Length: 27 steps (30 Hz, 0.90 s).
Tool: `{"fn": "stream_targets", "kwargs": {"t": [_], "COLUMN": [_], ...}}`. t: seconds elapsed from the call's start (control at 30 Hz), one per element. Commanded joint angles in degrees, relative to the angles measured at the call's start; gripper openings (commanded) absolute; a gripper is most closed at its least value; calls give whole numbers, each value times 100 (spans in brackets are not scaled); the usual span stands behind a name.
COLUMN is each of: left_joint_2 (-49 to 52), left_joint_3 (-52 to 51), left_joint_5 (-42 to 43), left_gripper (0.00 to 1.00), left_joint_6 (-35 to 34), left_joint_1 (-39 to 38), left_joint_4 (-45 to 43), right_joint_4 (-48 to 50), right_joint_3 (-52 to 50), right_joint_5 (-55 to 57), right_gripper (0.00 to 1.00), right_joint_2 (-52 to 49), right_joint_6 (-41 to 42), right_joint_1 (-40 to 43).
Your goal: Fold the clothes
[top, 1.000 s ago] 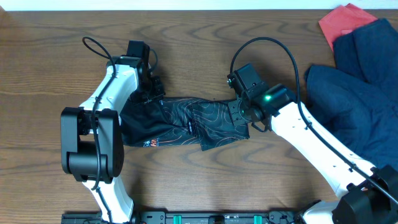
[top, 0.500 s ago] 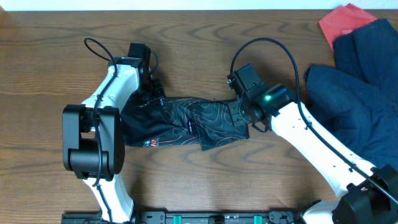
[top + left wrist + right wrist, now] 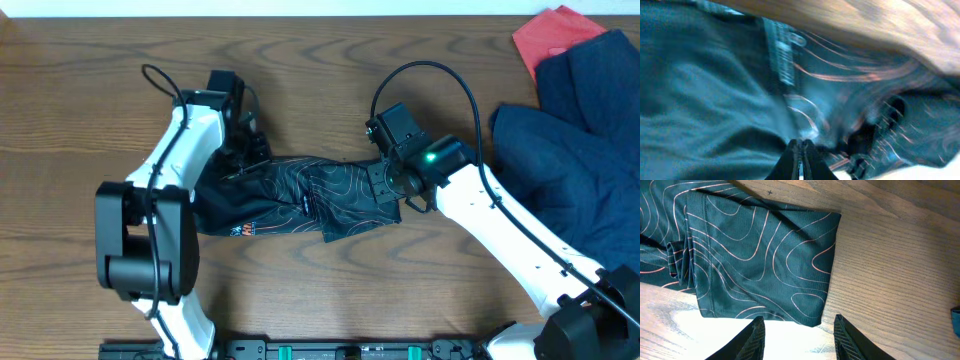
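Observation:
The black jersey (image 3: pixel 300 195) with thin orange-white contour lines lies folded into a long band across the middle of the table. My left gripper (image 3: pixel 248 152) is at its upper left edge; in the blurred left wrist view the fingers (image 3: pixel 801 145) are pinched together with the jersey's fabric (image 3: pixel 715 90) all around them. My right gripper (image 3: pixel 385 182) hovers at the jersey's right end. In the right wrist view its fingers (image 3: pixel 800 332) are spread open and empty, just off the folded edge of the jersey (image 3: pixel 755 255).
A dark navy-blue fabric pile (image 3: pixel 570 170) fills the right side of the table, with a red cloth (image 3: pixel 550 35) at the back right corner. A sliver of the blue fabric (image 3: pixel 956 317) shows at the right wrist view's edge. Bare wood surrounds the jersey.
My left gripper has shifted slightly up and to the right at the jersey's upper left edge. The right arm has not moved.

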State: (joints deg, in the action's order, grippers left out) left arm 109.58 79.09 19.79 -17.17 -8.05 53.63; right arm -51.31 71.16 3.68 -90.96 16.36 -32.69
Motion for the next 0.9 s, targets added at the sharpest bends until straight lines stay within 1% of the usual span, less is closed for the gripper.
{"fn": "stream_targets", "kwargs": {"t": [0.0, 0.07, 0.13, 0.2, 0.23, 0.27, 0.3, 0.37, 0.43, 0.77, 0.83, 0.87], "left_joint_2": [-96, -96, -96, -96, -96, -96, -96, -92, -63, 538, 610, 621], "left_joint_3": [-28, -42, -44, -44, -44, -44, -44, -46, -50, -50, -50, -50], "left_joint_5": [199, 31, -608, -1283, -1600, -1814, -1954, -2011, -2013, -2048, -2048, -2050], "left_gripper": [6, 6, 6, 8, 17, 35, 43, 49, 53, 53, 48, 43], "left_joint_6": [236, 232, 118, -227, -444, -616, -758, -868, -868, -975, -977, -975], "left_joint_1": [-328, -455, -579, -614, -610, -595, -570, -511, -468, -448, -450, -448], "left_joint_4": [42, 28, 11, 7, 0, -13, -42, -195, -409, -890, -914, -914], "right_joint_4": [4, 2, 4, 4, 4, 0, -13, -33, -37, -105, -105, -107], "right_joint_3": [7, 7, 7, 7, 7, 7, 7, 7, 7, 7, 7, 7], "right_joint_5": [81, 83, 81, 81, 83, 81, 81, 81, 81, 81, 81, 81], "right_gripper": [43, 43, 43, 43, 44, 44, 44, 44, 44, 44, 44, 44], "right_joint_2": [-11, -13, -13, -11, -11, -13, -13, -11, -13, -13, -11, -13], "right_joint_6": [98, 98, 98, 98, 98, 98, 98, 98, 98, 98, 98, 98], "right_joint_1": [61, 59, 59, 59, 59, 59, 59, 59, 59, 59, 59, 59]}}
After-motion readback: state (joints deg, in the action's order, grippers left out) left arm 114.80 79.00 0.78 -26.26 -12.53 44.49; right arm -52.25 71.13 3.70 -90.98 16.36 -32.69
